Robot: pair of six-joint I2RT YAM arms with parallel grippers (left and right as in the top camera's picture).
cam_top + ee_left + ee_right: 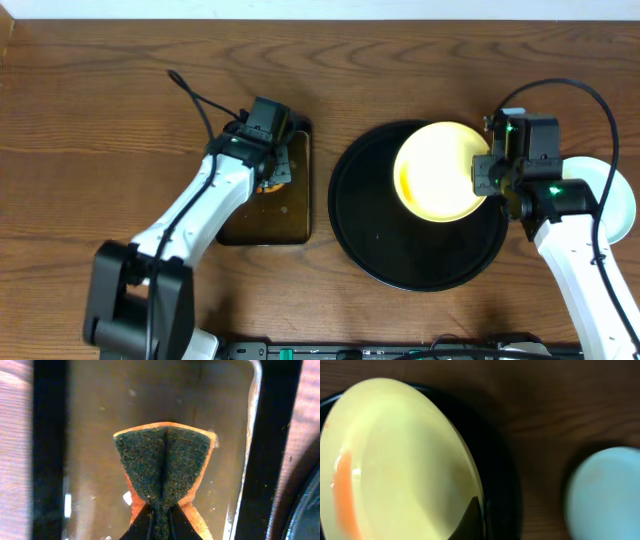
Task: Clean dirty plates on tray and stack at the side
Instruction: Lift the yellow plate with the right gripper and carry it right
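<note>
the right gripper [487,172], jaws pinched on the rim of the pale yellow round plate [435,170], tilts it above the glossy black round tray [400,250], apparently to present its orange smear [342,495], while the left gripper [160,515], jaws squeezing the green-faced orange sponge [162,467], hangs over the small dark rectangular tray [265,225].

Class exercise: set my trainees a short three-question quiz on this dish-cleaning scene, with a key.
1. True or false: the left fingers are shut on the sponge.
2. The right fingers grip: A) the sponge, B) the yellow plate, C) nothing.
3. Which plate rests off the black tray?
Key: 1 true; 2 B; 3 the pale blue plate.
</note>
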